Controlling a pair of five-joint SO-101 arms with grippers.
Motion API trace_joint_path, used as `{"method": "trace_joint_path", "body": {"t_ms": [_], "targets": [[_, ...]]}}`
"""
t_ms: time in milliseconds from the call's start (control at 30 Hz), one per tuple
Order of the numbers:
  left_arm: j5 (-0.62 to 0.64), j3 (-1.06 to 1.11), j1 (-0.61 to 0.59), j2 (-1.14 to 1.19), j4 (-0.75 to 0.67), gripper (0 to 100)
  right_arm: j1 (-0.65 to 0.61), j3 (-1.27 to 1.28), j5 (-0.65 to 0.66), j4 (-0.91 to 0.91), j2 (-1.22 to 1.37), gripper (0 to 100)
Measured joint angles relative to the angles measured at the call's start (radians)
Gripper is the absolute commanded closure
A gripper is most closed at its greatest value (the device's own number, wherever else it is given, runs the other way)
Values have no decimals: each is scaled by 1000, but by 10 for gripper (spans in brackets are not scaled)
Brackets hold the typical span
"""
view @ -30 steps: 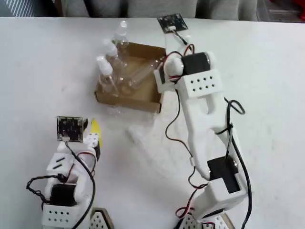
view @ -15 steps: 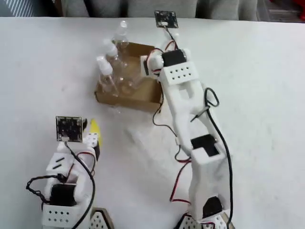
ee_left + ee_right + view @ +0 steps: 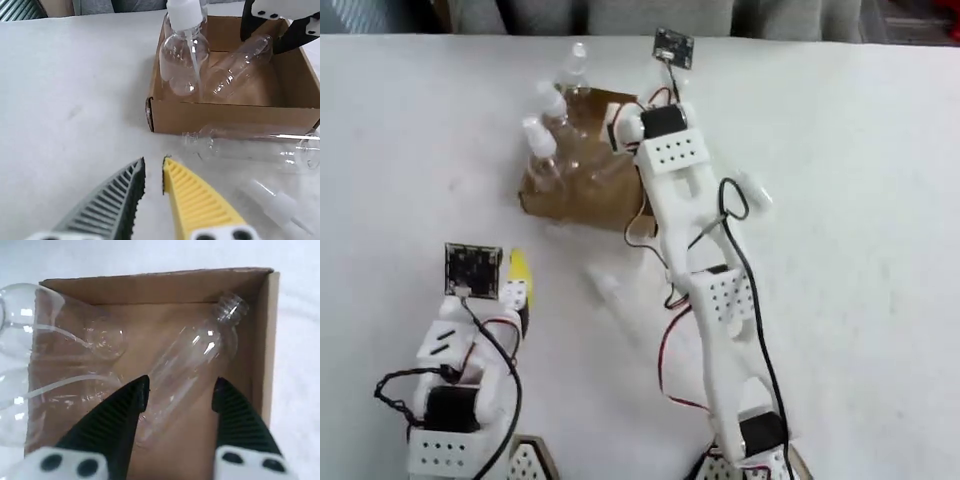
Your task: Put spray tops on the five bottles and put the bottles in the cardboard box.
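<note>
- The right tool (image 3: 182, 382) is hanging wide open inside the brown cardboard box (image 3: 150, 287), one black finger on each side of the clear plastic bottle with no spray top (image 3: 195, 360). It is gripping nothing yet.
- That bottle is lying on its side on the box floor, bare neck towards a corner. The step in hand is probably taking it up for capping.
- To do it well, the fingers should be closing square across the middle of the body, not the neck, and gently, as the thin plastic is likely to be slipping or squashing.
- The lift should be keeping clear of the box wall and of the capped clear bottles with white spray tops (image 3: 184, 50) standing in the same box.
- Another clear bottle (image 3: 250, 147) is lying on the white bench (image 3: 410, 130), just beside the box's front wall.
- The left tool (image 3: 153, 167) is sitting low over the bench, well apart from the box, its grey and yellow fingers parted by a narrow slit and holding nothing.
- Against the earlier frames, the right arm is stretching further out, its wrist now over the box. The left arm and the box are staying put.
</note>
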Motion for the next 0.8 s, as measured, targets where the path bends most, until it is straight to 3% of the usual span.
{"method": "trace_joint_path", "body": {"t_ms": [800], "targets": [[-6,0,0,0,0,915,-23,-146,-64,21,167,810]]}}
